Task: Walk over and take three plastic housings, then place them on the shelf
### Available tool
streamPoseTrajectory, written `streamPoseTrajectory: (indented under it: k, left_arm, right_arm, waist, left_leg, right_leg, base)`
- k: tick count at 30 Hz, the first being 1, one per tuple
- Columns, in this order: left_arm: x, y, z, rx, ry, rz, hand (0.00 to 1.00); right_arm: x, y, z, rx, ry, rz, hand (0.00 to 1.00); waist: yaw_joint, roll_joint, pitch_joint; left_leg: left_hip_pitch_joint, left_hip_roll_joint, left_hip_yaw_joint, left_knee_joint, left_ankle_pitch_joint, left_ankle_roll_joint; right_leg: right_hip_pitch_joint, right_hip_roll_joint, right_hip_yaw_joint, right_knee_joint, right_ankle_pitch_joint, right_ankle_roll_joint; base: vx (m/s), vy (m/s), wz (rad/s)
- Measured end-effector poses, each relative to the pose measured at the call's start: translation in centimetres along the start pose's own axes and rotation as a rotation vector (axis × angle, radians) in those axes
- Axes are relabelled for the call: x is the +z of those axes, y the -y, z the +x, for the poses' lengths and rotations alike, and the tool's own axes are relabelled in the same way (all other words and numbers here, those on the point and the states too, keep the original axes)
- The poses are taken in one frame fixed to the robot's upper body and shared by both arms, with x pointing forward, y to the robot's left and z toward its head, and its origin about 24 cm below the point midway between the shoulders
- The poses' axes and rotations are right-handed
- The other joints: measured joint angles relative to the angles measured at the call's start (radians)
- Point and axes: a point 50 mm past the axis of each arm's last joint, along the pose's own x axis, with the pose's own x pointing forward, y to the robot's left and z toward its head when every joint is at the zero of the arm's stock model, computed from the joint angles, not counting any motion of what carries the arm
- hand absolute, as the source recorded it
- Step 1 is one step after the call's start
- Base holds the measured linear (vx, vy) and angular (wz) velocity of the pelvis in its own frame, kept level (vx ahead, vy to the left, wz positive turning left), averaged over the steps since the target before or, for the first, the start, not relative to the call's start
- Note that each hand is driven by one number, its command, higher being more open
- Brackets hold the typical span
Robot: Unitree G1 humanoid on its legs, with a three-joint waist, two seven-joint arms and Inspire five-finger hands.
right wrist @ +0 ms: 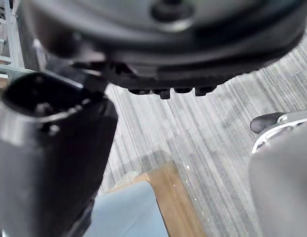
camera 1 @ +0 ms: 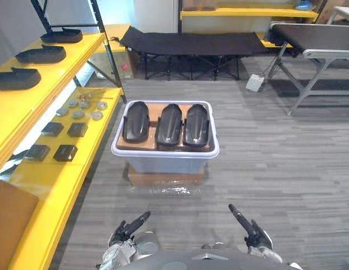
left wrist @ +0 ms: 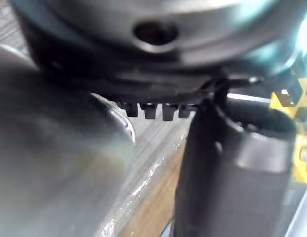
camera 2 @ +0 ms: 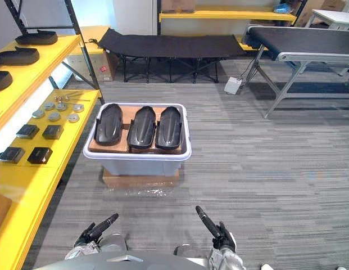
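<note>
Three black plastic housings [camera 1: 169, 124] lie side by side in a pale grey bin [camera 1: 166, 158] on the floor straight ahead: left housing [camera 1: 135, 121], middle housing [camera 2: 141, 127], right housing [camera 1: 196, 125]. They rest on a brown insert inside the bin. The bin stands on a flat cardboard box [camera 1: 166, 178]. Low in the eye views, well short of the bin, my left hand [camera 1: 131, 225] and right hand [camera 1: 247, 223] are both open and hold nothing. The left wrist view has the left thumb [left wrist: 232, 163] in front of the box's edge. The right thumb [right wrist: 49, 153] stands over grey carpet.
A yellow shelf rack [camera 1: 62, 169] runs along the left, with three more black housings [camera 1: 42, 54] on its upper level and small black blocks and metal discs [camera 1: 78, 109] lower down. A black cot [camera 1: 191, 44] and a conveyor table [camera 1: 320, 42] stand beyond on the carpet.
</note>
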Motion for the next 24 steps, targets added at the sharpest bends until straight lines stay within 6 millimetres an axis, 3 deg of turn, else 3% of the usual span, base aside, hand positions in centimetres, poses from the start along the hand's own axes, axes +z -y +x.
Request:
streamPoseTrajectory:
  k: [1,2,6,7,9,11,13,14,16,18,19,20,22,24]
  left_arm:
    - [0.3,0.1,0.1,-0.012,0.009,0.009,1.00]
    - [0.6,0.1,0.1,-0.022,0.025,0.024,1.00]
    - [2.2,-0.2,0.4,-0.024,0.058,0.064,1.00]
    - [2.2,-0.2,0.4,-0.027,0.050,0.091,1.00]
    - [2.0,0.2,0.4,-0.033,0.035,0.139,1.00]
    - [2.0,0.1,0.4,-0.025,0.031,0.201,1.00]
    - [2.2,-0.6,0.3,-0.009,0.034,0.231,1.00]
    - [2.7,-1.2,0.3,0.011,0.045,0.241,1.00]
    - [3.1,-1.7,0.3,0.025,0.053,0.250,1.00]
    - [2.8,-2.7,0.1,0.047,0.042,0.256,1.00]
    - [3.0,-3.7,-0.1,0.074,0.040,0.261,1.00]
    - [2.7,-4.1,-0.2,0.084,0.029,0.252,1.00]
    - [1.7,-3.9,-0.3,0.081,0.011,0.223,1.00]
    - [1.6,-3.8,-0.3,0.077,0.011,0.223,1.00]
  right_arm:
    - [0.0,0.0,0.0,-0.006,0.004,0.006,1.00]
    - [-0.3,-0.3,-0.2,-0.002,0.004,0.022,1.00]
    - [0.1,-1.8,-0.1,0.061,0.044,0.030,1.00]
    - [0.6,-1.8,-0.1,0.062,0.073,0.029,1.00]
    - [1.6,-1.7,0.0,0.054,0.126,0.025,1.00]
    - [2.9,-1.9,-0.1,0.041,0.200,0.020,1.00]
    - [2.5,-2.3,-0.3,0.057,0.205,0.004,1.00]
    - [2.4,-2.6,-0.3,0.068,0.208,-0.003,1.00]
    - [2.6,-2.6,-0.3,0.064,0.220,0.000,1.00]
    - [2.7,-2.7,-0.5,0.059,0.231,0.005,1.00]
    - [2.0,-2.6,-0.7,0.049,0.223,0.012,1.00]
    - [1.8,-2.4,-0.8,0.041,0.217,0.012,1.00]
    - [2.0,-2.1,-0.8,0.008,0.227,0.014,1.00]
    - [2.6,-2.1,-0.6,-0.006,0.241,0.009,1.00]
  waist:
    - [0.003,-0.012,0.006]
    - [0.000,-0.032,-0.004]
    - [0.006,-0.084,0.016]
    - [0.005,-0.084,0.016]
    - [0.005,-0.074,0.017]
    - [-0.002,-0.069,0.015]
    - [-0.011,-0.086,0.009]
    - [-0.012,-0.107,0.002]
    - [-0.016,-0.107,0.005]
    - [-0.017,-0.116,0.003]
    - [-0.021,-0.147,0.000]
    - [-0.021,-0.147,-0.004]
    - [-0.019,-0.119,-0.016]
    - [-0.020,-0.109,-0.015]
  left_leg:
    - [-0.003,-0.032,0.005,-0.108,0.086,0.027]
    - [0.013,-0.085,0.013,-0.172,0.107,0.036]
    - [-0.008,-0.152,0.009,-0.183,0.102,0.055]
    - [0.005,-0.164,0.009,-0.187,0.089,0.075]
    - [0.045,-0.172,0.016,-0.226,0.067,0.083]
    - [0.124,-0.191,0.037,-0.294,0.078,0.099]
    - [0.151,-0.192,0.037,-0.309,0.076,0.103]
    - [0.153,-0.187,0.031,-0.313,0.075,0.102]
    - [0.149,-0.156,0.018,-0.309,0.067,0.087]
    - [0.147,-0.133,0.005,-0.285,0.047,0.054]
    - [0.151,-0.137,-0.016,-0.280,0.034,0.033]
    - [0.153,-0.127,-0.024,-0.276,0.032,0.024]
    - [0.131,-0.074,-0.043,-0.260,0.029,-0.009]
    - [0.114,-0.058,-0.052,-0.251,0.033,-0.021]
  right_leg:
    - [0.002,-0.025,-0.001,-0.009,-0.003,0.023]
    - [0.007,-0.062,-0.010,-0.027,0.004,0.050]
    - [0.019,-0.113,-0.041,-0.086,0.027,0.085]
    - [0.028,-0.125,-0.058,-0.071,0.024,0.095]
    - [-0.009,-0.149,-0.055,0.044,-0.009,0.125]
    - [-0.131,-0.209,-0.049,0.337,-0.042,0.120]
    - [-0.142,-0.217,-0.056,0.331,-0.068,0.089]
    - [-0.156,-0.214,-0.056,0.277,-0.068,0.090]
    - [-0.175,-0.198,-0.046,0.190,-0.052,0.102]
    - [-0.176,-0.177,0.006,0.111,0.035,0.113]
    - [-0.168,-0.181,0.035,0.116,0.127,0.110]
    - [-0.157,-0.173,0.032,0.111,0.111,0.117]
    - [-0.136,-0.121,0.016,0.053,0.108,0.113]
    - [-0.125,-0.101,-0.001,0.011,0.108,0.112]
  base:
    - [0.31,0.179,0.16]
    - [0.30,0.154,0.26]
    - [0.27,0.134,0.22]
    - [0.19,0.092,0.15]
    - [0.12,0.094,-0.07]
    - [0.11,0.162,-0.15]
    - [0.13,0.077,0.07]
    - [0.12,-0.030,0.11]
    - [0.10,-0.097,0.10]
    - [0.08,-0.145,0.16]
    - [0.07,-0.177,0.31]
    - [0.11,-0.231,0.32]
    - [0.12,-0.187,0.10]
    - [0.08,-0.157,0.07]
